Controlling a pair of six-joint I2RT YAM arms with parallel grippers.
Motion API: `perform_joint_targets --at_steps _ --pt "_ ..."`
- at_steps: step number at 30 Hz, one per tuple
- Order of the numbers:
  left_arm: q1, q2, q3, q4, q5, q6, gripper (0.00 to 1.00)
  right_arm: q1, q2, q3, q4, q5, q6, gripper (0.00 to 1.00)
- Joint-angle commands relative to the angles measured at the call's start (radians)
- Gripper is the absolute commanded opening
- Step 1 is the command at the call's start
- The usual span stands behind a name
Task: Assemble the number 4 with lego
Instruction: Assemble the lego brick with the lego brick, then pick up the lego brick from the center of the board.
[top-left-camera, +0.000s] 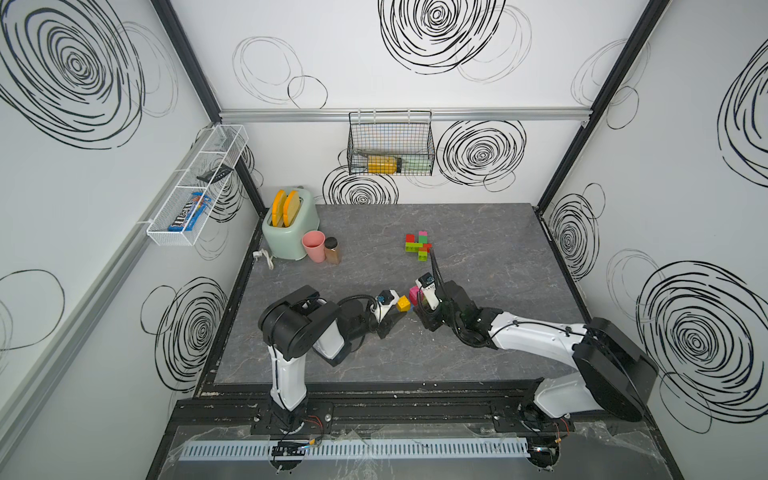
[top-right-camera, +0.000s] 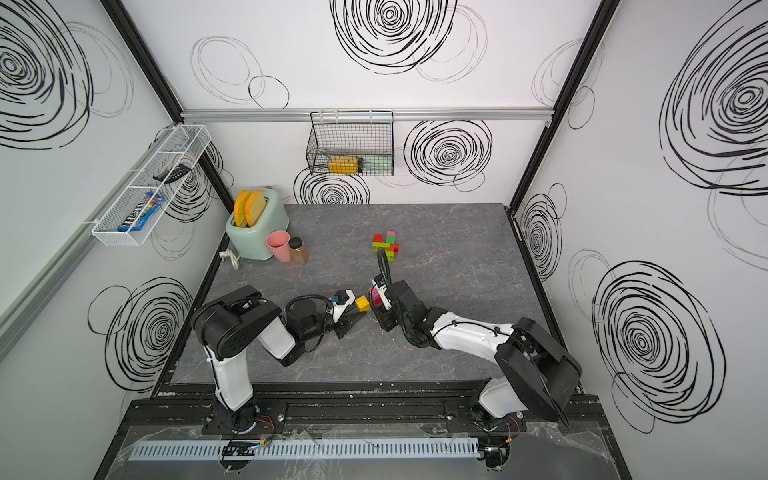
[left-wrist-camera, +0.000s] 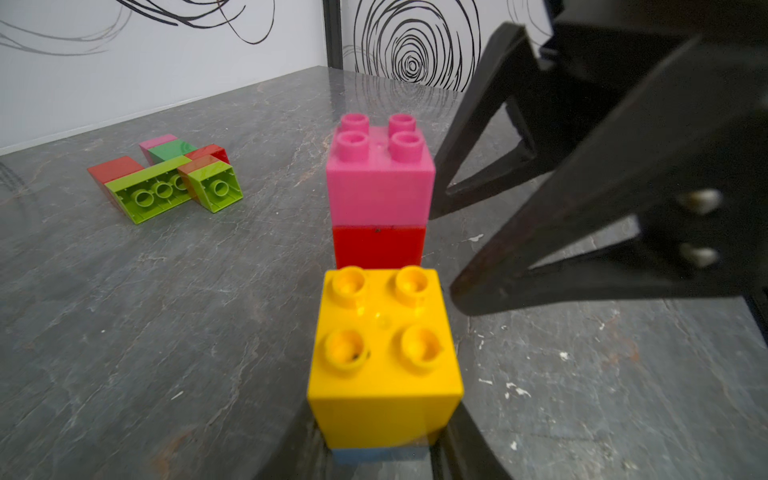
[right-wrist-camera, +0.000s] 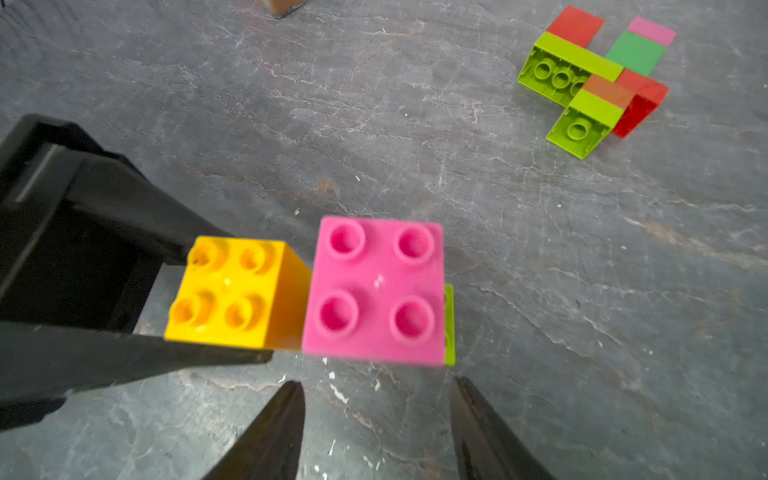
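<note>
Clamping the yellow brick in the left gripper right beside the pink-on-red stack mid-tabletop, right gripper spread wide just short of it, looks like sub-assembly joining, next probably needs stud alignment and a press; lime/red cluster toward the far edge, toaster far-left corner, scribble-print walls.

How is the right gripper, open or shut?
Open: the right gripper's jaws stand apart, short of the pink brick, gripping nothing.
</note>
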Motion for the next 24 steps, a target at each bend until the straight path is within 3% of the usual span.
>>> perform_joint_targets --at_steps 1,3,4,10,16,21,24 --pt "0.008 -0.022 -0.012 0.074 0.003 -0.013 0.0 -0.004 -0.1 -0.038 -0.063 -0.032 -0.026 0.69" --pt "0.008 -0.032 -0.01 0.064 0.02 -0.016 0.0 -0.008 -0.16 -0.061 -0.072 -0.031 -0.029 0.8" --pt "0.009 -0.042 -0.005 0.043 0.032 -0.021 0.0 -0.013 -0.193 -0.07 -0.075 -0.017 -0.015 0.98" --pt "0.01 -0.101 0.013 -0.028 0.053 -0.063 0.0 -0.045 -0.423 -0.064 -0.095 0.113 0.094 0.97" --pt "0.039 -0.145 0.027 -0.008 0.077 -0.21 0.0 -0.211 -0.485 -0.002 -0.187 0.157 0.22 0.97" --pt "0.089 -0.221 0.037 -0.021 0.069 -0.376 0.0 -0.412 -0.461 0.011 -0.188 -0.054 0.291 0.97" --pt "0.107 -0.288 0.082 -0.197 0.035 -0.403 0.0 -0.467 -0.446 0.005 -0.167 -0.119 0.311 0.97"
